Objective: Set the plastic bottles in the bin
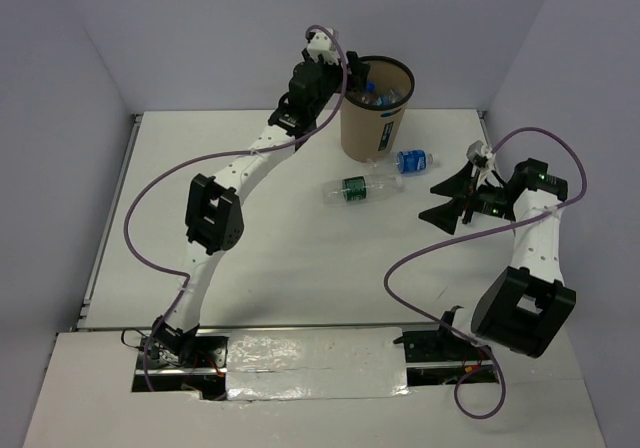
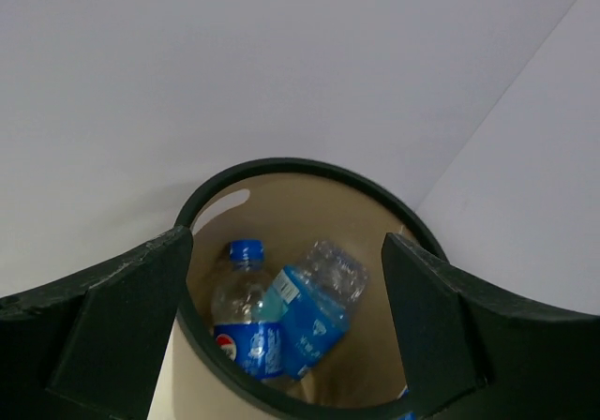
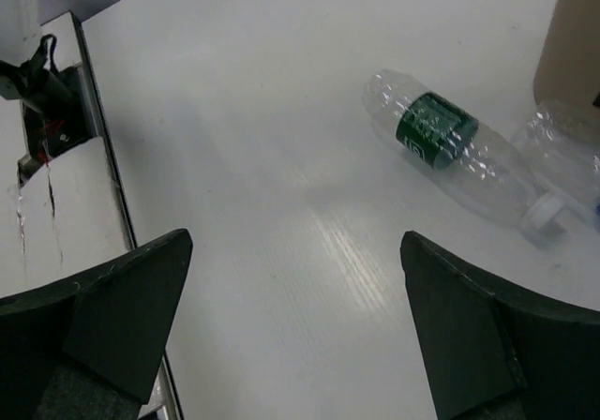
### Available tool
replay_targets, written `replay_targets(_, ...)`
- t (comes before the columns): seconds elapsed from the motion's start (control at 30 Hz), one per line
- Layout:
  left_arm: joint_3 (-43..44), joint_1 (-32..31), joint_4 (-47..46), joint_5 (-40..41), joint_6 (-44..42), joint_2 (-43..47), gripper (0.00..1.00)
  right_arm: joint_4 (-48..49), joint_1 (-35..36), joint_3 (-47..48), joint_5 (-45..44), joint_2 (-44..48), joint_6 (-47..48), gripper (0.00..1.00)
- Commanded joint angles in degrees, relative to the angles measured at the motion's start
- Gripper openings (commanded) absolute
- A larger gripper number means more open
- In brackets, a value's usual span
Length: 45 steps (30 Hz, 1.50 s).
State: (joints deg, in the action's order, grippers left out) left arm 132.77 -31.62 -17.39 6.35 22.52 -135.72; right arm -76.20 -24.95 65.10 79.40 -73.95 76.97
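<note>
White tabletop [image 1: 300,268] under pale walls carries the tan bin [image 1: 376,118], upright near the far edge, its dark rim right under the left gripper [image 1: 335,56]. In the left wrist view that gripper [image 2: 289,251] has its jaws spread wide with nothing between them, and the bin's mouth fills the gap below them. Down inside, seen between the two fingers, lie two clear bottles. The blue-cap bottle [image 2: 242,322] is nearer the finger on the view's left, and a tilted bottle [image 2: 314,312] with a blue label leans against it toward the other finger. Two more bottles lie on the table outside the bin. A blue-label bottle [image 1: 412,161] rests on its side just beside the bin's foot. A longer green-label bottle [image 1: 357,188] lies on its side just in front of the bin, its white cap pointing toward the blue-label one. The right gripper [image 1: 441,201] hangs over the table to the right of both, its jaws spread wide and empty. In the right wrist view the green-label bottle [image 3: 450,143] lies ahead of the jaws, off toward the finger on the view's right and apart from both tips. Its cap is close to the blue-label bottle [image 3: 567,157] at the bin's base; whether they touch I cannot tell.
</note>
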Motion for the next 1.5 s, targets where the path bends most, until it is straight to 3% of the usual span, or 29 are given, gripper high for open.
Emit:
replay_targets(0.0,-0.7,-0.2,1.2,-1.0,-4.9,9.1,0.95,5.9,-1.9,3.0,-4.0,0.1,-13.6,1.0)
replay_targets(0.1,-9.4,-0.1,2.8,-4.3,-8.7,18.2,0.94,28.8,-2.4,-2.1,-11.3,4.0,-36.4,1.0)
replay_targets(0.13,-14.6,-0.1,4.6,-5.3,-10.1,20.7,0.94,40.7,-2.2,-6.6,-18.5,7.4,-40.8,1.0)
replay_targets(0.17,-17.2,-0.1,5.6,-5.8,-10.3,25.7,0.94,46.2,-2.0,-8.8,-22.8,9.2,-48.4,1.0)
replay_targets(0.23,-24.7,-0.1,9.5,-5.9,-10.0,30.3,0.95,56.5,-1.8,-12.5,-35.5,12.8,-53.3,1.0)
replay_targets(0.43,-37.4,0.5,19.0,-7.9,-3.7,44.9,0.96,66.9,-1.6,-18.3,-63.8,11.7,-66.4,1.0)
replay_targets(0.53,-43.1,0.9,18.3,-11.5,2.3,48.8,0.98,69.3,-1.7,-16.9,-69.4,6.1,-69.2,1.0)
replay_targets(0.7,-49.2,0.9,18.4,-19.3,8.9,51.4,0.99,71.8,-1.7,-9.1,-71.4,-8.1,-72.6,1.0)
replay_targets(0.87,-52.0,0.9,23.4,-25.8,8.2,54.0,0.99,70.5,-1.5,-0.6,-73.4,-19.6,-74.2,1.0)
replay_targets(1.07,-63.2,0.9,23.8,-22.4,3.7,62.1,1.0,69.3,-0.6,4.7,-73.7,-28.3,-74.0,1.0)
replay_targets(1.4,-71.6,1.1,24.6,-19.5,0.0,71.7,0.99,65.3,2.8,9.4,-74.5,-34.4,-72.7,0.97)
replay_targets(1.47,-73.1,1.1,24.2,-20.4,0.2,72.5,0.99,64.1,2.9,10.9,-74.9,-36.2,-72.6,0.93)
